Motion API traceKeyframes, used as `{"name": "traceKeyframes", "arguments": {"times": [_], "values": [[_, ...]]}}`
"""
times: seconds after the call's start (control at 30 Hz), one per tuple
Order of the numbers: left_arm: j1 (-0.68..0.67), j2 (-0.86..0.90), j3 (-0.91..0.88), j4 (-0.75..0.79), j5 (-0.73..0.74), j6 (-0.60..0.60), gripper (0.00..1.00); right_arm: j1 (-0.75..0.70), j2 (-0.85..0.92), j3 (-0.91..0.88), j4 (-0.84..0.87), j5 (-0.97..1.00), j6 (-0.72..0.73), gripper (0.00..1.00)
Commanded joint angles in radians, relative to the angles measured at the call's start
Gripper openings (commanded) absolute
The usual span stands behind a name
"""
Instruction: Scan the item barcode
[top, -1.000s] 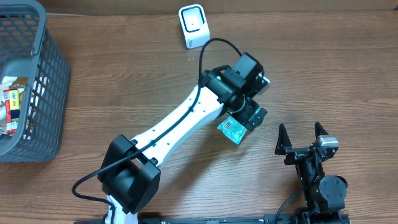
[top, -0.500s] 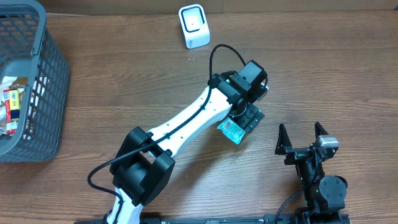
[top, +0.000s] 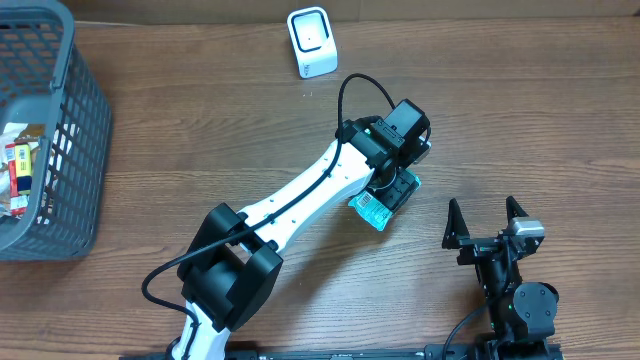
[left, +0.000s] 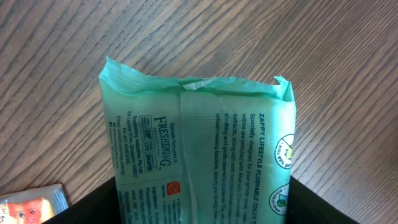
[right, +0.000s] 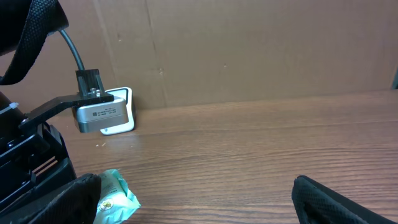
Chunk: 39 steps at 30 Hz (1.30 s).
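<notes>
A mint-green wipes packet (top: 372, 208) lies on the wooden table right of centre, a white barcode label showing at its near end. My left gripper (top: 396, 188) is down over it. In the left wrist view the packet (left: 199, 118) fills the gap of the left gripper (left: 203, 190), and both black fingers press its long sides. The white scanner (top: 311, 41) stands at the table's far edge. My right gripper (top: 482, 214) rests near the front right, open and holding nothing; in its own view the right gripper (right: 196, 196) has bare table between its fingers, with the packet (right: 115, 199) by its left finger.
A grey basket (top: 75, 130) with several packets inside stands at the far left. A small orange-and-white item (left: 31, 205) lies on the table beside the left finger. A cardboard wall (right: 261, 50) backs the table.
The left arm lowered slightly over the packet, and its jaws narrowed from wide open until they pressed the packet's sides. The right arm has not moved.
</notes>
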Motion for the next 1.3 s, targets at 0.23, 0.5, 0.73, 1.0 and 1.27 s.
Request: {"name": "traceKeyframes", "arguments": {"times": [0.23,0.5,0.73,1.0,1.27], "values": [[-0.007,0.004,-0.013,0.016,0.002,-0.016,0.47,-0.001,-0.010,-0.011,0.002,0.002,-0.004,1.00],[-0.004,-0.012,0.059,0.000,-0.003,-0.016,0.41,-0.001,-0.010,-0.011,0.002,0.002,-0.004,1.00],[0.041,-0.032,0.079,-0.008,-0.049,-0.035,0.42,-0.001,-0.010,-0.011,0.002,0.002,-0.004,1.00],[0.148,-0.033,0.078,-0.061,-0.048,-0.103,0.42,-0.001,-0.010,-0.011,0.002,0.002,-0.004,1.00],[0.177,-0.032,0.048,-0.089,-0.050,-0.126,0.44,-0.001,-0.010,-0.011,0.002,0.002,-0.004,1.00]]}}
